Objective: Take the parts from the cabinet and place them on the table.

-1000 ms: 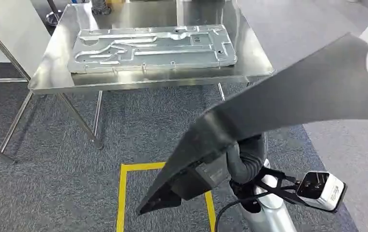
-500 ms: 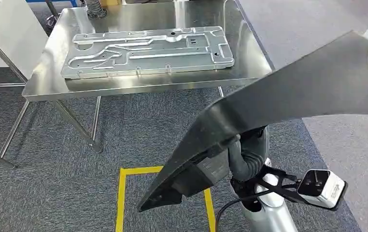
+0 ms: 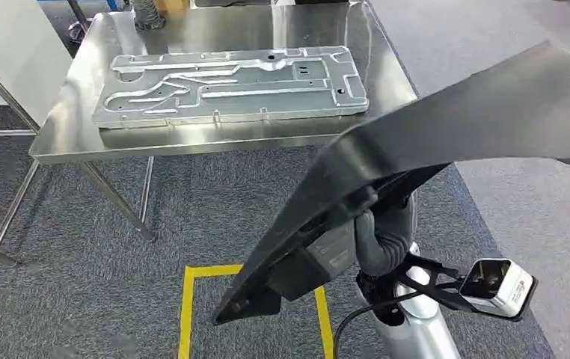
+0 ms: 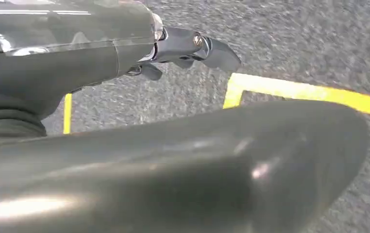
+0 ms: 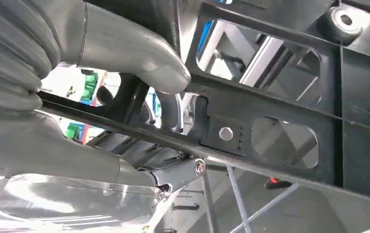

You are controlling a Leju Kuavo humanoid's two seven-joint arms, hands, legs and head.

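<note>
In the head view my right hand (image 3: 381,228) grips a large black panel (image 3: 446,142) from below and holds it up at a slant, low end toward the floor. The right wrist view shows the thumb (image 5: 139,58) pressing on the panel's ribbed black underside (image 5: 290,121). A flat silver metal plate (image 3: 230,86) lies on the steel table (image 3: 192,147) ahead. My left hand (image 4: 188,46) hangs over the carpet with its fingers out and nothing in them.
A yellow tape square (image 3: 191,299) marks the grey carpet just in front of me. The table's legs (image 3: 117,198) slant down to the floor. A white table edge (image 3: 13,52) stands at the far left. Lighter floor (image 3: 536,202) lies to the right.
The whole picture has shifted: the camera has moved closer to the table, which now sits lower in the frame. The black panel stays in my right hand, tilted slightly more.
</note>
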